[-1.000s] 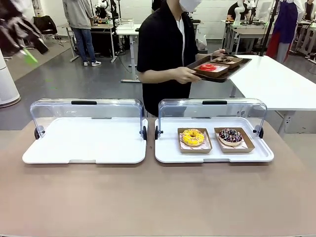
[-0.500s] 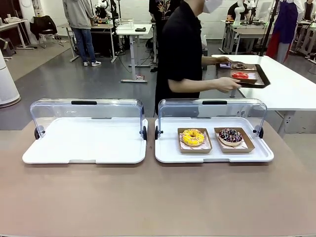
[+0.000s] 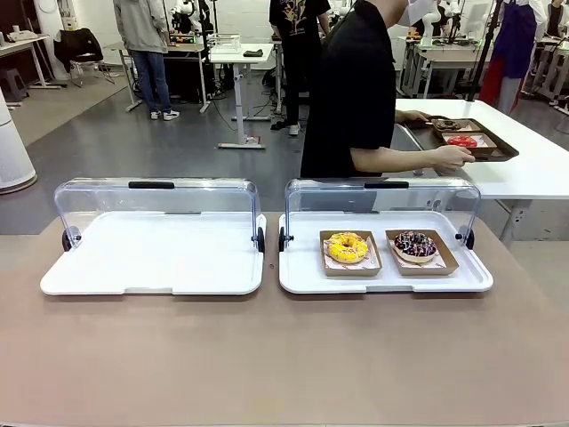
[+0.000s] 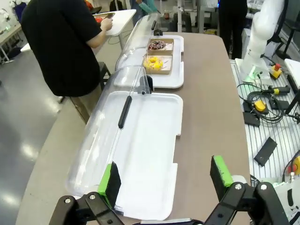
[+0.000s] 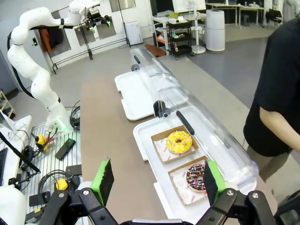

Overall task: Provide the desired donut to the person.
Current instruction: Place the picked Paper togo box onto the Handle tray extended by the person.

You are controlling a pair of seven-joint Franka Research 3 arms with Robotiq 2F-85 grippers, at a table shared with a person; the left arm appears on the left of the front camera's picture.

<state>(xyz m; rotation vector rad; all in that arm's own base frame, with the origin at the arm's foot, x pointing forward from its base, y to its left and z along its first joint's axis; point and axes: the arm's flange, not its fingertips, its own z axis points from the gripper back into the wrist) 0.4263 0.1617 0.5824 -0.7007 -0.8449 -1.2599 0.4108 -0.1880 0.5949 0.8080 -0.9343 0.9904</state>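
Observation:
Two donuts sit in brown paper boats in the right white tray (image 3: pixel 302 271): a yellow-iced donut (image 3: pixel 348 247) and a chocolate sprinkled donut (image 3: pixel 415 245). Its clear lid is swung open. The person (image 3: pixel 360 89) stands behind that tray, turned away towards a side table, both hands on a brown tray (image 3: pixel 493 153) that carries a red donut (image 3: pixel 462 140). In its wrist view my left gripper (image 4: pixel 164 176) hangs open and empty, high over the near end of the empty white tray (image 4: pixel 150 140). My right gripper (image 5: pixel 157 178) is open and empty, high up, off to the right of the right tray.
The left white tray (image 3: pixel 151 253) holds nothing, its clear lid (image 3: pixel 153 200) raised. A white side table (image 3: pixel 507 173) stands at the far right. Cables and boxes (image 4: pixel 262 105) lie beside the table on the robot's side. My left arm (image 5: pixel 30 51) is raised high.
The person has turned to the right and carried the brown tray over to the white side table. A blurred arm at the front view's top left a second ago has left that view.

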